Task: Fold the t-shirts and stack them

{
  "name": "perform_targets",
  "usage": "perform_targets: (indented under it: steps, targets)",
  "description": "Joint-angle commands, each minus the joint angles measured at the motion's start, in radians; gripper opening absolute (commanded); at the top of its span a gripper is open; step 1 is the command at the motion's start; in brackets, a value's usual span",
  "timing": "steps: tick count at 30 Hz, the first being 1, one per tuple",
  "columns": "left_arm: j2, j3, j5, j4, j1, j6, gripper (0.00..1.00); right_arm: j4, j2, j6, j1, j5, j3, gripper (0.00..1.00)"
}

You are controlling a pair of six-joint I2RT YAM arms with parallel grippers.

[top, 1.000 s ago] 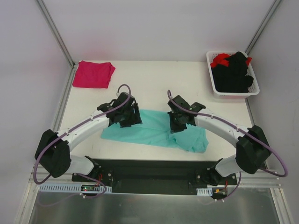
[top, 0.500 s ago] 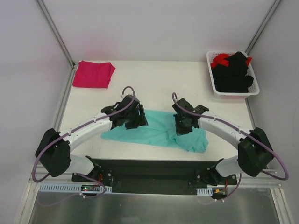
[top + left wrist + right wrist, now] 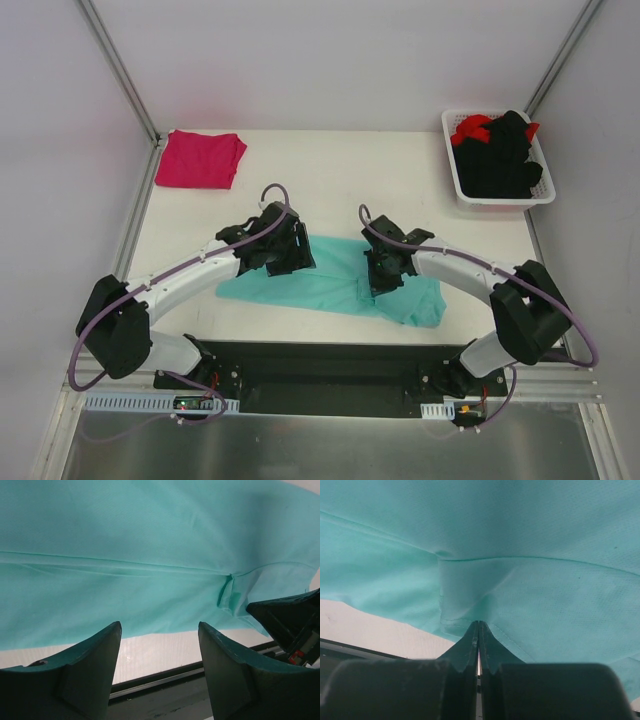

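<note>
Caught the left jaws standing apart, nothing between them, just above the teal t-shirt point(image 3: 330, 285) near its left end. Found the right jaws pressed together, empty, just above that same shirt. Saw the cloth spread out, rumpled, along the near edge of the surface point(image 3: 340, 180). Spotted the magenta t-shirt point(image 3: 202, 158) folded at the far left corner. Picked out a white basket point(image 3: 505, 202) at the far right corner, heaped with black and red garments point(image 3: 500, 160).
</note>
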Motion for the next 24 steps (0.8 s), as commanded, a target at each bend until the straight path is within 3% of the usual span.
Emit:
perform_targets:
  steps: [1,14,24]
  targets:
    - [0.006,0.049,-0.037,-0.037,0.012,0.029,0.63,0.029,-0.001,0.025,0.018,-0.033,-0.040,0.01]
    - [0.025,0.064,-0.031,-0.049,0.020,0.035,0.63,0.047,0.025,0.064,0.081,-0.034,-0.039,0.01]
    - [0.031,0.072,-0.020,-0.048,0.020,0.040,0.62,-0.076,-0.067,0.042,0.075,0.033,0.038,0.01]
